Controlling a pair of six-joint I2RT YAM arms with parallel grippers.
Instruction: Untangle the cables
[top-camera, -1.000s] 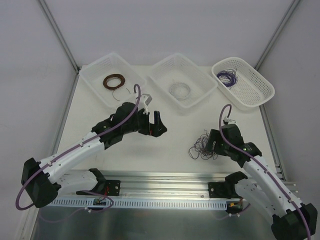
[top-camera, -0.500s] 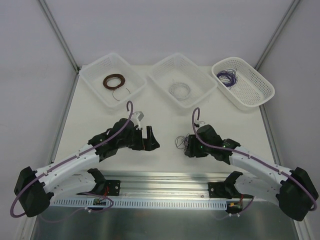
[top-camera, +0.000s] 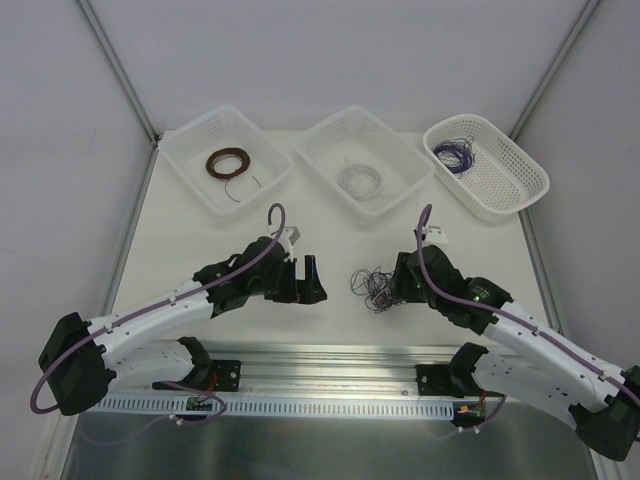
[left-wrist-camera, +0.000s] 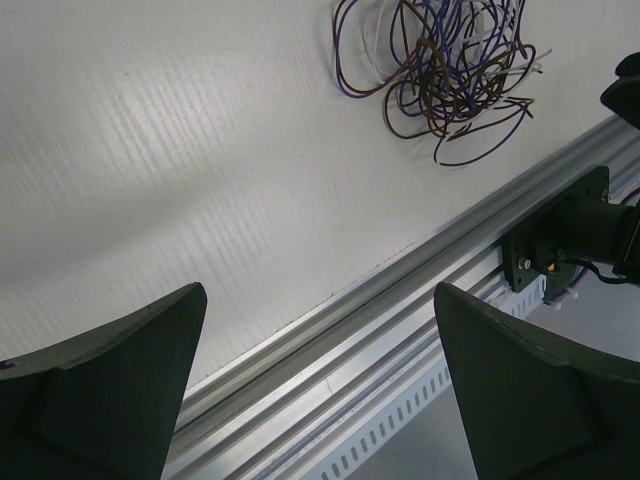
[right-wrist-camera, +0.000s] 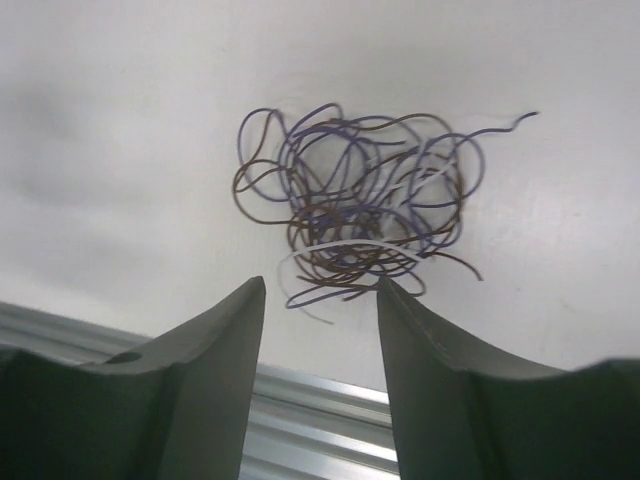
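The cables (top-camera: 374, 286), a loose clump of purple, brown and whitish wires, lie on the table (top-camera: 190, 240) between the two arms, near its front rail. The right end effector (right-wrist-camera: 320, 287) sits just beside the clump, fingers parted and gripping nothing. The left end effector (left-wrist-camera: 318, 296) is spread wide and empty, apart from the clump

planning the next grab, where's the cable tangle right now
In the top view the cables lie on the table between the left gripper and the right gripper, much closer to the right one.
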